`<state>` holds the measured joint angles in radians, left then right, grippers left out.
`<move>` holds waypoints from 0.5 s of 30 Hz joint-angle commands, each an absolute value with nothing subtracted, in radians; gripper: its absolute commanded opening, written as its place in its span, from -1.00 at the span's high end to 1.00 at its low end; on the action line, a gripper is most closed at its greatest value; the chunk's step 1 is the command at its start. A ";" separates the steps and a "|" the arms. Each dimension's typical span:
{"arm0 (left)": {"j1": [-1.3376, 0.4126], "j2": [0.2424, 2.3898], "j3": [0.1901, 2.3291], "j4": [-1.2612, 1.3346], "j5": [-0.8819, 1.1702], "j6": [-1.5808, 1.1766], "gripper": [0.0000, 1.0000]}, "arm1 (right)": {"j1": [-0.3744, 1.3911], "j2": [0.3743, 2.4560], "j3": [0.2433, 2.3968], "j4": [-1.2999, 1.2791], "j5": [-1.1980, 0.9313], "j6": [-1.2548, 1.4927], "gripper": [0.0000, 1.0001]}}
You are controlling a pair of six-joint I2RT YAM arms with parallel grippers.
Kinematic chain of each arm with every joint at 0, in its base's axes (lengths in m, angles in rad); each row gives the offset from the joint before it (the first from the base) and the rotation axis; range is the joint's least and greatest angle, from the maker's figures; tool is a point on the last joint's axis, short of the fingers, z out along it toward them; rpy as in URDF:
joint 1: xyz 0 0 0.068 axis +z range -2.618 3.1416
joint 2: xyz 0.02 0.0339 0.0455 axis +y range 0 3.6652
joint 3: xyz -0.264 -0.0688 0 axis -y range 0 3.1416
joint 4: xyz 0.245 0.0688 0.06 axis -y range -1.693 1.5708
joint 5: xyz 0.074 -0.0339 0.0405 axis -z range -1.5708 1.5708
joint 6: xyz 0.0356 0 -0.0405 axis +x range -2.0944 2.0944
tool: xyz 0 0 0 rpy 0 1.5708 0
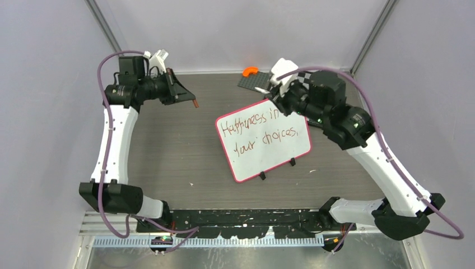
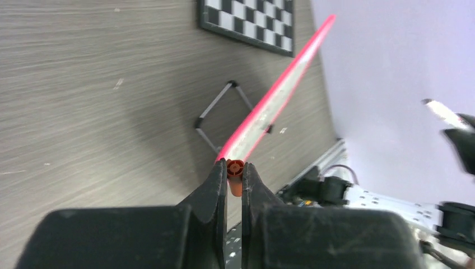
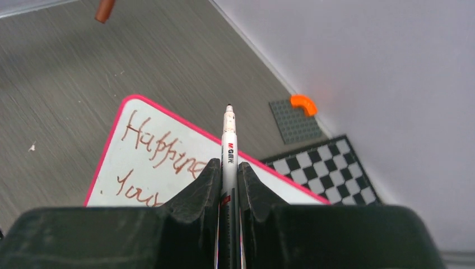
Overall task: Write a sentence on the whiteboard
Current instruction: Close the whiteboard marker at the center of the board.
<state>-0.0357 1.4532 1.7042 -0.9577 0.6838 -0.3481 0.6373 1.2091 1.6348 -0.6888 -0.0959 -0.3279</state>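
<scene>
Now your right pincer (image 3: 227, 168) is clamped on the marker (image 3: 228, 137), tip bare above the whiteboard (image 1: 273, 158), which stands propped on the worktop (image 1: 168, 151) bearing the sentence (image 1: 252, 126). Your left pincer (image 2: 234, 169) pinches the cap (image 2: 236, 182) aside, ready, I judge, for recapping.

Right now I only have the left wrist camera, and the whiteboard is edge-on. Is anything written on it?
Observer: Yes, the sentence reads "Happiness in your choices", in two lines on the whiteboard.
Operator: And the right arm?
Observer: The right gripper is clamped on the uncapped marker.
Operator: Is what I'm holding touching the board?
Observer: No. From above, the left gripper and its cap sit well left of it, with a gap between.
</scene>
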 commanded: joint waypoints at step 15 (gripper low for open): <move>0.086 1.158 1.130 0.282 0.997 -1.671 1.00 | 1.190 1.134 1.132 0.348 0.316 -1.104 1.00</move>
